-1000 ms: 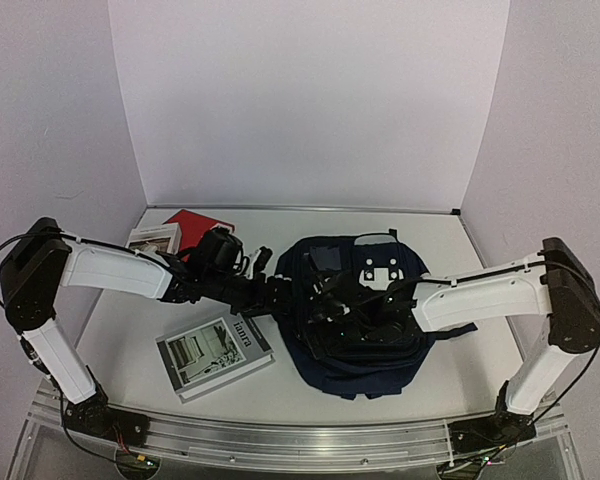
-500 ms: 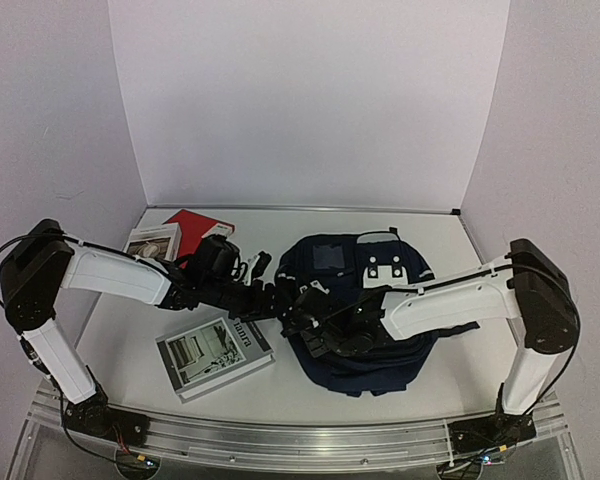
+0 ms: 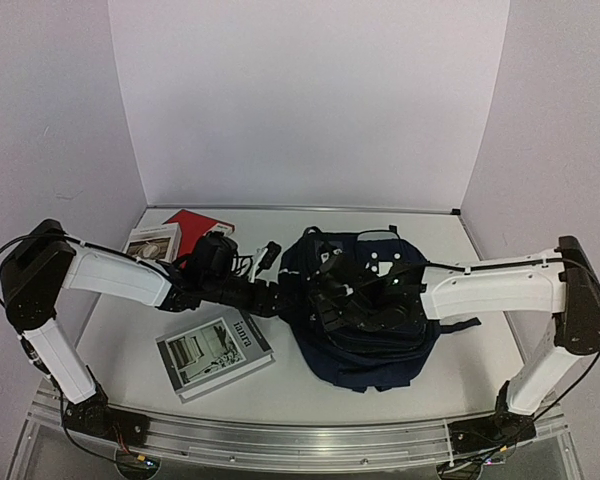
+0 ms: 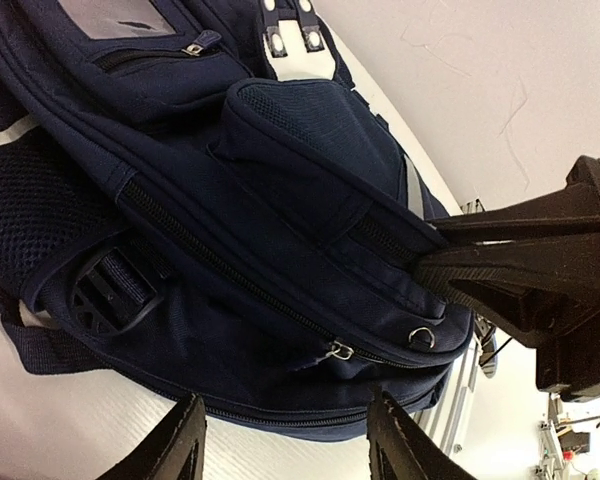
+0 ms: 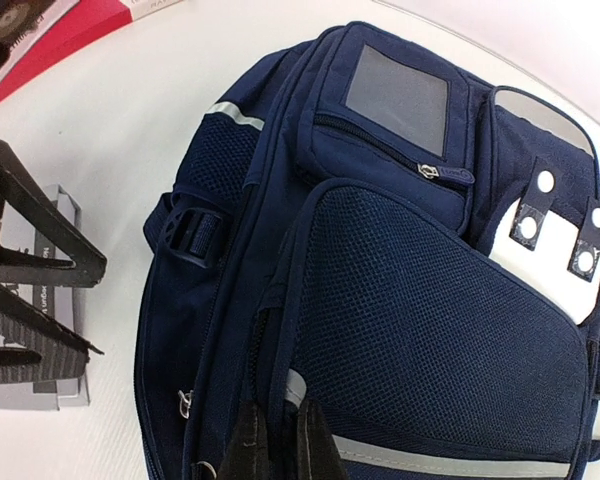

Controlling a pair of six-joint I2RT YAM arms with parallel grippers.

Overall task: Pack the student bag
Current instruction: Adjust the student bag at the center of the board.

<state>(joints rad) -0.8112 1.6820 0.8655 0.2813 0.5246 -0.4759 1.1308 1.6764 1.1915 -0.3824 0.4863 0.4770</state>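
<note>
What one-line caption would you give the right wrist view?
Right gripper pinches the front edge of the navy student bag; left gripper open beside it.

You are looking at one student bag, one red book, one white book and one grey book, four in all.

The grey book shows a word like "laura"; other print is illegible.

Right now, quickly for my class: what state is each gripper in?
Left gripper: open, holding nothing.
Right gripper: closed, pinching the student bag at its edge.
</note>
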